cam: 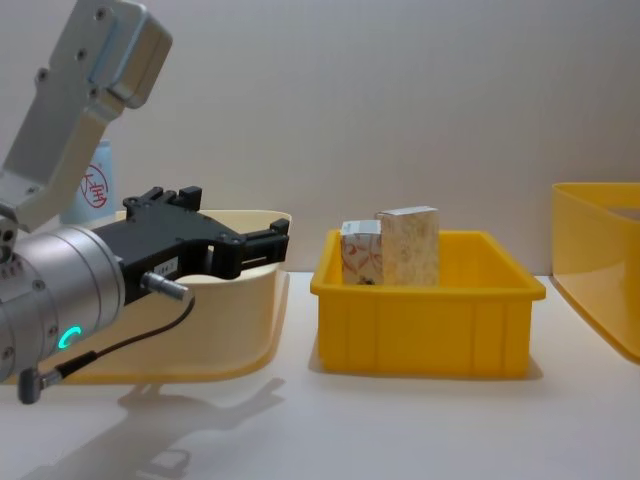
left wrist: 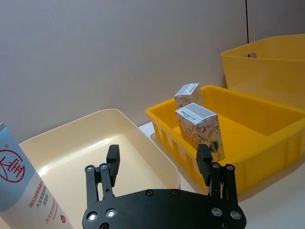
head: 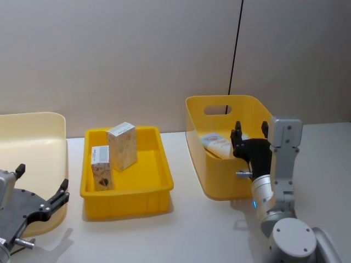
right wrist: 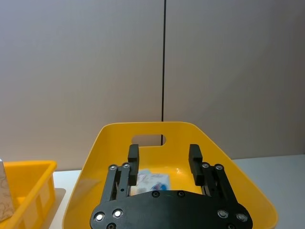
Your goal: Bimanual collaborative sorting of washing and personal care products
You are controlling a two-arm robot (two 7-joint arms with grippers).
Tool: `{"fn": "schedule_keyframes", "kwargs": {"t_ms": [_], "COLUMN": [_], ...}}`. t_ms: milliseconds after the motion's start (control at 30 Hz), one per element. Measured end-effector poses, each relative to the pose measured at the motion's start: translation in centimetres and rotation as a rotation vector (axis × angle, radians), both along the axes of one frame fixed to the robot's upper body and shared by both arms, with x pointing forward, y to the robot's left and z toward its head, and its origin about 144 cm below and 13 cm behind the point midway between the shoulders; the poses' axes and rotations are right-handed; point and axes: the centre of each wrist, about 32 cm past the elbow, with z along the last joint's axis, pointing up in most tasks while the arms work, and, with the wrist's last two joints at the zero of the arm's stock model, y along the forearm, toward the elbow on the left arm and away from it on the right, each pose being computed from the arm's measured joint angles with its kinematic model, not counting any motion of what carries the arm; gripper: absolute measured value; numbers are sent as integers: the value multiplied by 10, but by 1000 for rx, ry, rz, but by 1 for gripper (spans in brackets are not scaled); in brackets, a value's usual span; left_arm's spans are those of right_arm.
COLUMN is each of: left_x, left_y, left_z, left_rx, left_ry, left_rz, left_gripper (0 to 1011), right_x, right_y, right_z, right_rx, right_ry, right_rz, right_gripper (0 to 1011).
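Tube point(left wrist: 24, 181) with red round logo and Chinese text; two cartons point(head: 122, 146) in tray point(head: 159, 189)
Left gripper point(left wrist: 159, 164) at tray's 9 o'clock and right gripper point(right wrist: 164, 157) at tray's 3 o'clock, both spread, empty

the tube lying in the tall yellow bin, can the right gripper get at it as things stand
Probably yes. The right gripper hangs open at the near rim of the tall yellow bin, pointing in. The tube lies on the bin's floor with nothing on top. The steep near wall may force a downward approach.

Landmark: shallow yellow tray point(head: 164, 193). 2 upright cartons point(head: 122, 146) block its left half; right half free. Bare table strips flank tray. Right of tray: tall yellow bin point(head: 219, 189), right gripper point(head: 250, 131) spread above rim.
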Motion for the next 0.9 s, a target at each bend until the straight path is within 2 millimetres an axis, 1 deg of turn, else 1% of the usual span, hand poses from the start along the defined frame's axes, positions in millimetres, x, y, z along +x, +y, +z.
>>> {"fn": "schedule_keyframes", "kwargs": {"t_ms": [33,100,167,233,400,433,667,900], "left_x": [0,0,0,0,0,0,0,0], "left_y": [0,0,0,0,0,0,0,0], "left_z": [0,0,0,0,0,0,0,0], "left_rx": [0,0,0,0,0,0,0,0], "left_ry": [0,0,0,0,0,0,0,0], "left_rz": [0,0,0,0,0,0,0,0], "left_gripper": [1002,1002,1002,1002,1002,1002,1002,1002], "right_x": [0,1,1,1,2,2,2,1], "right_y": [0,0,0,1,1,1,1,0], "right_z": [0,-1,-1,-1,-2,-2,-2,0], "right_rx": [0,1,2,2,3,3,3,9], "right_ry": [2,6,8,11,16,16,4,-52], "right_rz": [0,-1,-1,-2,-3,-3,2,42], "right_gripper": [653,737,777,854,949,992,1000,1001]}}
